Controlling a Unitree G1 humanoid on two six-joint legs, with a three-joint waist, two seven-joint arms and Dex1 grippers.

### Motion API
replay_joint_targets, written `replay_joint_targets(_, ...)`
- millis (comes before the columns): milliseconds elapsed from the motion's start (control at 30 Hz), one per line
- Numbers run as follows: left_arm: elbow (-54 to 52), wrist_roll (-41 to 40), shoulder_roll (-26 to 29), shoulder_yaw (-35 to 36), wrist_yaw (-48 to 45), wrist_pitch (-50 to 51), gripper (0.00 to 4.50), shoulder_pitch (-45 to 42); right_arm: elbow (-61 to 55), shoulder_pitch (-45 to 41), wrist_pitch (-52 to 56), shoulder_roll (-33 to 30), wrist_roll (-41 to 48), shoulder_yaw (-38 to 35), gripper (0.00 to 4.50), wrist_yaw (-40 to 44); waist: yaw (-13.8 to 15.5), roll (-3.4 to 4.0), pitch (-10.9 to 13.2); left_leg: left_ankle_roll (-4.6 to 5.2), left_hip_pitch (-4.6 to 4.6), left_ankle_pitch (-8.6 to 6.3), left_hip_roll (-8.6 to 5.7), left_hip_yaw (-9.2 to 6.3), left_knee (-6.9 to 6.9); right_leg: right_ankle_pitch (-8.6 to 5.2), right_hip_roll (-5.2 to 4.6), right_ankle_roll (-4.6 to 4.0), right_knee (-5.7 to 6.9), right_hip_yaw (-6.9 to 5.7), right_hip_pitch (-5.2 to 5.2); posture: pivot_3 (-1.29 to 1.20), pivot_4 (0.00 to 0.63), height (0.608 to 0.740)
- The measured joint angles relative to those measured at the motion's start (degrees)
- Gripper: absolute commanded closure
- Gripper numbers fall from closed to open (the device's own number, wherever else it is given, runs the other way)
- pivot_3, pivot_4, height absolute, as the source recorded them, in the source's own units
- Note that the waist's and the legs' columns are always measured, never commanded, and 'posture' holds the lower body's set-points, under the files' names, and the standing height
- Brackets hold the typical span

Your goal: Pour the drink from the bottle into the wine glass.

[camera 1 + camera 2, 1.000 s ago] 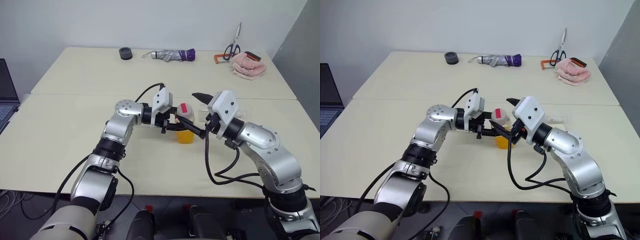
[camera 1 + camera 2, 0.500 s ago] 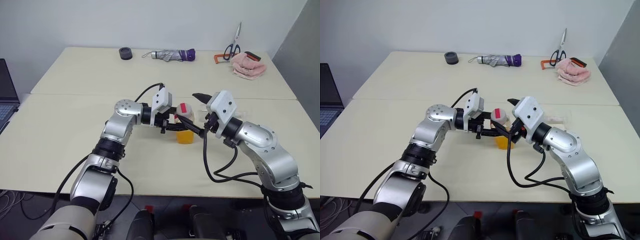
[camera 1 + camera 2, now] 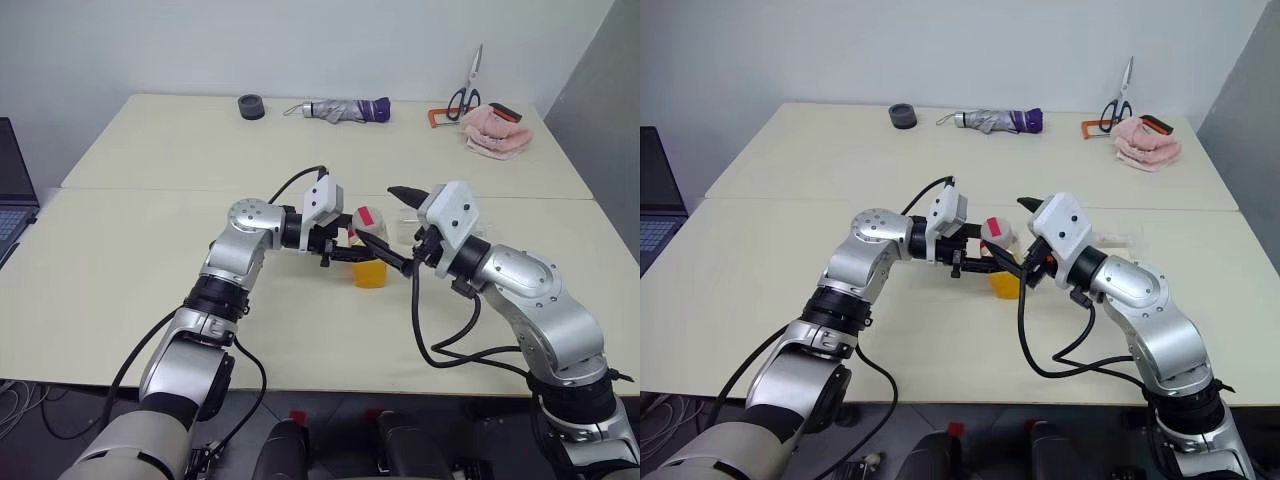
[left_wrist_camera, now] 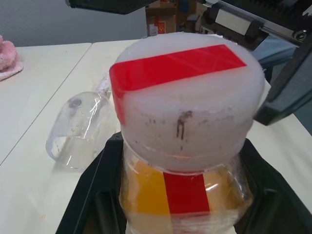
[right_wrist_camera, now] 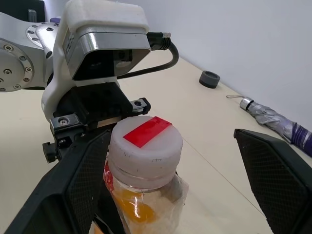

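the bottle (image 3: pixel 369 248) is held upright in the air above the near table (image 3: pixel 120 270), its long axis vertical and its white cap (image 5: pixel 145 144) pointing straight up, a little right of the table's middle and well clear of the near edge. it is a small clear plastic bottle with a squarish body; a red strip lies across the top of the cap and a vertical red stripe runs down the front of the body. the drink (image 3: pixel 370 273), bright orange-yellow, fills the lower part of the body. the left gripper (image 3: pixel 362 253) reaches in from nine o'clock and is clamped on the bottle just below the cap, one black finger on each side of the body. the right gripper (image 3: pixel 404 228) comes in from three o'clock with its fingers spread wide and grasping nothing, one finger beside the bottle and the other standing apart above it. the wine glass (image 4: pixel 78 129) lies on its side on the table just past the bottle at about one o'clock, clear and colourless, its rounded bowl nearest the bottle. at the far side of the far table lie a folded umbrella (image 3: pixel 345 109) at twelve o'clock, scissors (image 3: pixel 467 92) and a pink cloth (image 3: pixel 496 131) at about two o'clock.
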Motion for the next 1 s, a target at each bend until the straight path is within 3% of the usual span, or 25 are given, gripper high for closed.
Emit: replay_joint_targets(1000, 0.39, 0.05, 0.49, 0.0, -0.56, -0.11, 2.34, -0.29, -1.74, 1.9, 0.77, -2.39, 2.23, -1.97, 0.2, 0.11, 0.0, 0.0, 0.0, 0.0, 0.0, 0.0, 0.0, 0.0, 0.0, 0.0, 0.0, 0.0, 0.0, 0.0, 0.0, 0.0, 0.15, 0.74)
